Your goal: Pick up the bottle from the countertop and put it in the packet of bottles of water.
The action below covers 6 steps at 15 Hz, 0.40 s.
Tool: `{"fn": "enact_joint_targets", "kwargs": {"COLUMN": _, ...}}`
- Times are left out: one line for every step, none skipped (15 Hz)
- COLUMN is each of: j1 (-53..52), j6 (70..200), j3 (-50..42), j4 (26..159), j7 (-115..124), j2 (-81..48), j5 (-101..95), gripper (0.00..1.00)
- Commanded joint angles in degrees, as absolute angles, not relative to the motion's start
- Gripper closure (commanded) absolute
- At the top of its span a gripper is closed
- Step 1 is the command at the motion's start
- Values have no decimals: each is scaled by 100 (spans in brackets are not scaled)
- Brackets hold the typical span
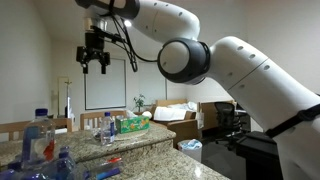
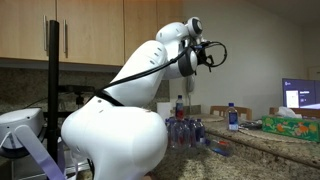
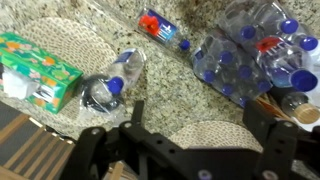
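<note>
A clear water bottle with a blue cap (image 3: 115, 80) stands on the granite countertop (image 3: 160, 75), between a green box and the packet of water bottles (image 3: 250, 55). It also shows in both exterior views (image 1: 107, 127) (image 2: 232, 117). The plastic-wrapped packet holds several blue-capped bottles (image 2: 185, 132). My gripper (image 3: 198, 130) is open and empty. It hangs high above the counter (image 1: 95, 55) (image 2: 208, 55), over the gap between the bottle and the packet.
A green tissue box (image 3: 35, 70) (image 1: 132, 124) (image 2: 290, 125) sits beside the bottle. A small red and blue item (image 3: 160, 27) lies flat near the packet. A red-labelled bottle (image 2: 180, 105) stands on top of the packet. Woven placemats (image 3: 215, 135) lie under my gripper.
</note>
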State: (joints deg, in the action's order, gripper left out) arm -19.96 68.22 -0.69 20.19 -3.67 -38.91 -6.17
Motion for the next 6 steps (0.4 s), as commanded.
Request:
{"fn": "enact_joint_targets", "kwargs": {"j1": -1781, "j6": 6400, "j3": -174, "j4": 2258, "j7": 34, "j2": -3794, "j5": -720, "gripper": 0}}
{"fn": "enact_joint_targets", "kwargs": {"j1": -1741, "j6": 6320, "j3": -199, "j4": 2261, "j7": 118, "j2": -3794, "j5": -723, "gripper": 0}}
{"fn": "enact_joint_targets", "kwargs": {"j1": -1763, "j6": 6542, "j3": -120, "j4": 2188, "j7": -135, "j2": -3852, "j5": -678, "gripper": 0}}
{"fn": "enact_joint_targets", "kwargs": {"j1": -1726, "j6": 6533, "j3": -124, "j4": 2196, "j7": -124, "j2": -3858, "j5": -677, "gripper": 0}}
{"fn": "enact_joint_targets", "kwargs": {"j1": -1720, "j6": 6537, "j3": -123, "j4": 2196, "j7": -125, "j2": -3860, "j5": -676, "gripper": 0}}
{"fn": "enact_joint_targets", "kwargs": {"j1": -1731, "j6": 6537, "j3": -119, "j4": 2196, "j7": -125, "j2": -3860, "j5": -675, "gripper": 0}}
